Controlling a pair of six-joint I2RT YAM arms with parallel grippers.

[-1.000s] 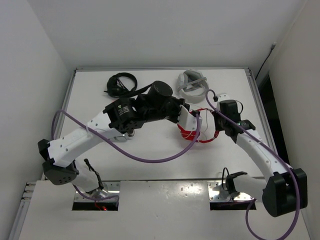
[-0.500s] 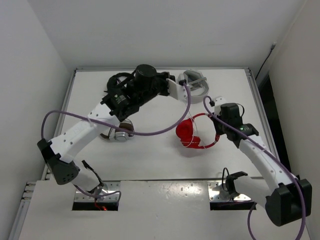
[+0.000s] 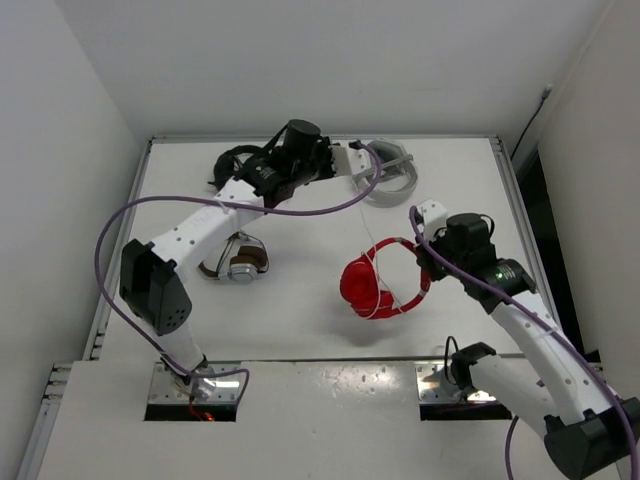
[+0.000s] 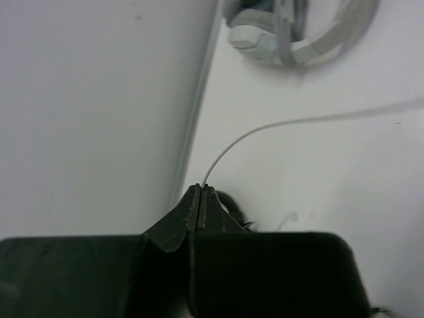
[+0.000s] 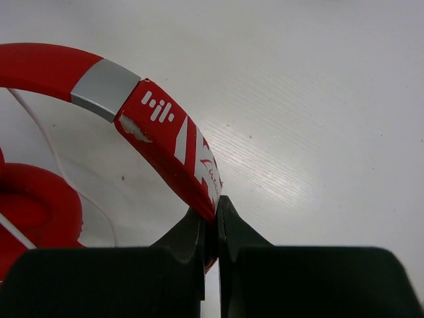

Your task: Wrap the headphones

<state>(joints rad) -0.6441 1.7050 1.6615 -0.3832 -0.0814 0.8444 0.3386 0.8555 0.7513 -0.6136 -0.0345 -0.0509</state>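
Left tool (image 4: 201, 191): pinched together on the white cable (image 4: 278, 124), well apart from the headphones (image 3: 360, 286).
Right tool (image 5: 213, 207): clamped on their red headband (image 5: 169, 136).

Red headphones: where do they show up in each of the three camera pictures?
Top external: the red headphones right of centre, held by the right gripper.
Left wrist: not in it; only their white cable, pinched by the left gripper.
Right wrist: the headband crosses the left half, clamped.
Shared landmark: the white table.
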